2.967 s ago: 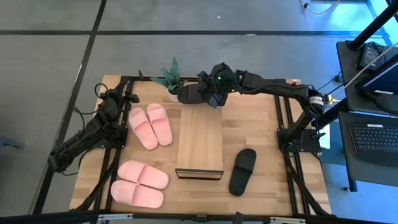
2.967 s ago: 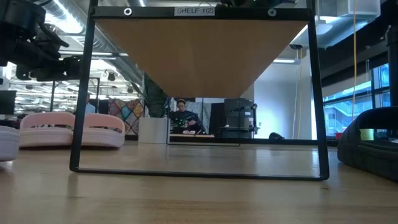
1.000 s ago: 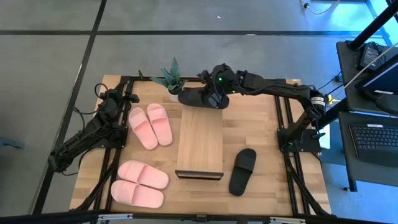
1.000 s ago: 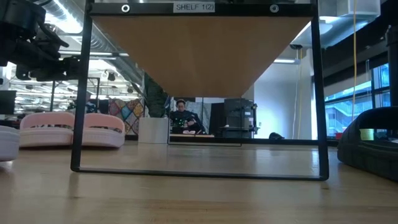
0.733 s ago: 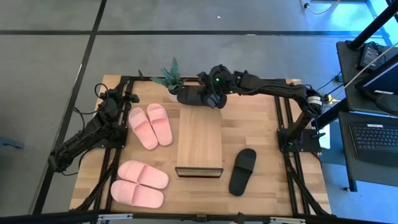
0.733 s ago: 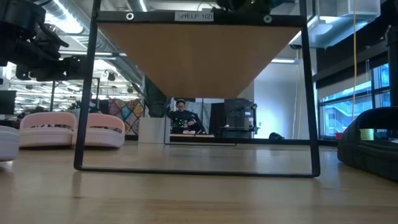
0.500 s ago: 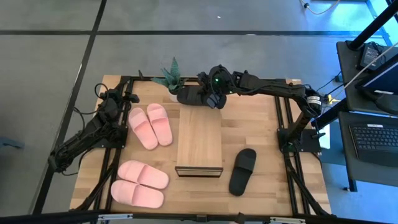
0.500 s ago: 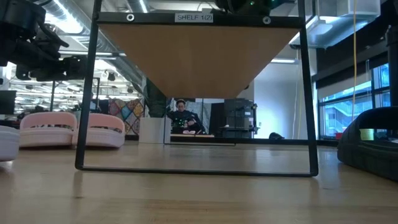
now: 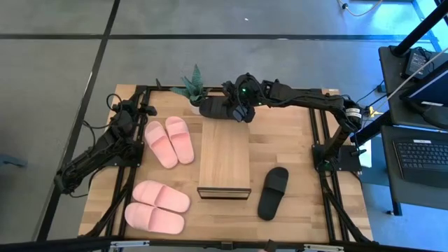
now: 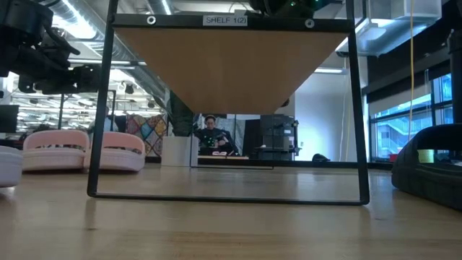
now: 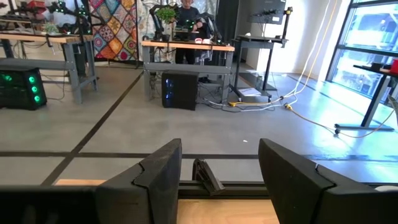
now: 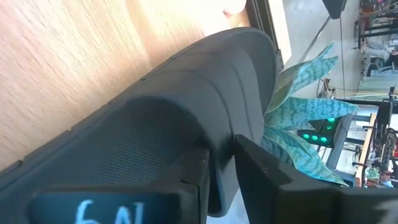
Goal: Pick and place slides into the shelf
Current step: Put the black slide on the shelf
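Observation:
A black slide [image 9: 218,108] lies crosswise at the far end of the shelf [image 9: 225,157], sole down on pale wood [image 12: 74,56]. My right gripper [image 9: 239,110] [image 12: 222,171] is opening around it. The other black slide [image 9: 273,192] lies flat on the table right of the shelf. Two pink pairs lie flat left of the shelf, one farther back [image 9: 170,141], one near the front edge [image 9: 159,206]. My left gripper [image 11: 221,180] waits open at the table's left [image 9: 140,112], holding nothing. My right gripper has the edge of the black slide's strap [image 12: 222,146] between its two slightly parted fingers [image 12: 193,180]. It comes slanting down from the table's right side. The slide's sole rests on the wood at the shelf's far end.
A potted plant [image 9: 190,89] stands right behind the slide on the shelf, its leaves [image 12: 298,118] close to my right gripper. Dark frame rails run along the table's left [image 9: 119,210] and right [image 9: 329,196] sides. Free wood shows on the shelf top and around the black slide.
My right gripper has begun to open around the black slide at the shelf's far end. In the low view the shelf's near frame has grown smaller and its top bar has sunk: the shelf has slid slightly toward the far edge.

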Action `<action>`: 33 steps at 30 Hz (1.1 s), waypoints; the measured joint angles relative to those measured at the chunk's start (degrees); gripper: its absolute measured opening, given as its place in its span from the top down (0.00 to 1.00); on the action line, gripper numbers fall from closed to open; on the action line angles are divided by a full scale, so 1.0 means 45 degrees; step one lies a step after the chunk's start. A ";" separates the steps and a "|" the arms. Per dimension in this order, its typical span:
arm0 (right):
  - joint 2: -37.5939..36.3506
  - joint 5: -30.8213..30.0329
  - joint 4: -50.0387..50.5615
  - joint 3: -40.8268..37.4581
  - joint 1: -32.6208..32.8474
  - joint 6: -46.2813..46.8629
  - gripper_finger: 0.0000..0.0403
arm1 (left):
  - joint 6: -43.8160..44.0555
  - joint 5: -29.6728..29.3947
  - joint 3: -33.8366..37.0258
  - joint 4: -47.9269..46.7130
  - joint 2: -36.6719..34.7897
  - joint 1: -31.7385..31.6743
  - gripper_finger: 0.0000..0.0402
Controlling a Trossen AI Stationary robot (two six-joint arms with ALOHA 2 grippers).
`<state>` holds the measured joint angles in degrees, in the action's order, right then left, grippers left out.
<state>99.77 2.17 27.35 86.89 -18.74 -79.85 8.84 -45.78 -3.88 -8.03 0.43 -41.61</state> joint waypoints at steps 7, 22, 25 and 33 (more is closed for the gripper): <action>0.0000 -0.0044 -0.0029 0.0000 -0.0005 0.0010 0.67 | 0.0000 0.0000 0.0000 -0.0005 -0.0005 0.0002 0.49; -0.0611 -0.1510 -0.0543 -0.0005 0.0126 0.1595 0.60 | 0.0000 0.0005 0.0000 -0.0005 0.0000 0.0002 0.49; -0.1459 -0.1473 -0.0378 -0.0005 0.0086 0.2657 0.60 | 0.0000 0.0004 0.0000 -0.0005 0.0000 0.0001 0.49; -0.3575 -0.1449 0.0934 0.0005 0.0039 0.5534 0.60 | 0.0000 0.0000 0.0000 0.0015 -0.0005 0.0002 0.49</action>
<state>83.68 -4.35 31.56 86.91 -18.57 -54.95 8.84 -45.78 -3.88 -7.97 0.41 -41.60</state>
